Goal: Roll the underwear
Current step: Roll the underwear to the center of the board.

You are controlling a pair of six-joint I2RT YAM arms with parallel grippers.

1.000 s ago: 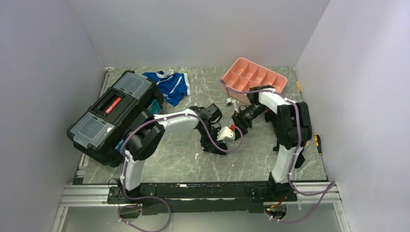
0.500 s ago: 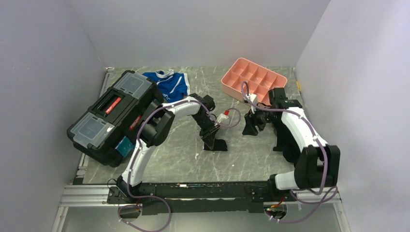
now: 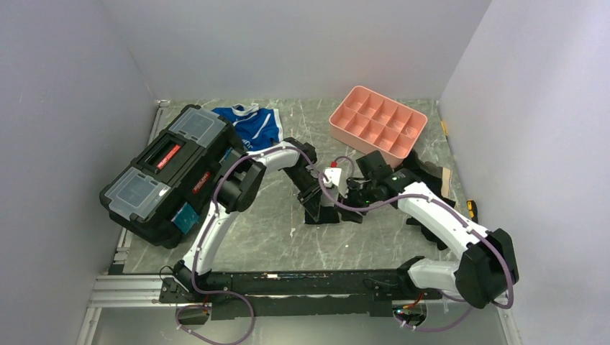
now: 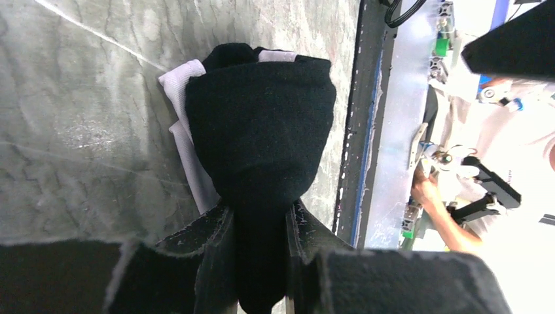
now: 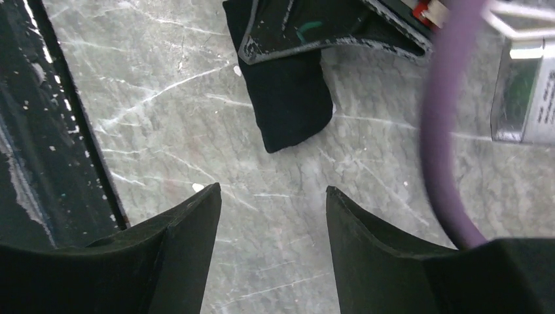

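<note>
The underwear [image 4: 262, 124] is a bunched black bundle with a white stripe [image 4: 186, 98] showing on its left side. It lies on the grey marbled table [image 3: 273, 230]. My left gripper [image 4: 258, 219] is shut on its near end, with fabric pinched between both fingers. In the top view the left gripper [image 3: 320, 207] points down at the underwear [image 3: 329, 215] in the middle of the table. My right gripper [image 5: 271, 193] is open and empty, just short of the underwear [image 5: 291, 104], beside the left gripper's finger [image 5: 294, 33]. From above, the right gripper [image 3: 352, 195] sits close to the bundle's right.
A pink compartment tray [image 3: 378, 122] stands at the back right. A black toolbox [image 3: 169, 172] fills the left side, with a blue-and-white shirt [image 3: 252, 126] behind it. A purple cable [image 5: 445, 131] crosses the right wrist view. A yellow-handled tool [image 3: 471, 208] lies by the right edge.
The right arm has turned and shifted a little, still close to the left gripper, and its jaws have widened. The left gripper keeps hold of the underwear.
</note>
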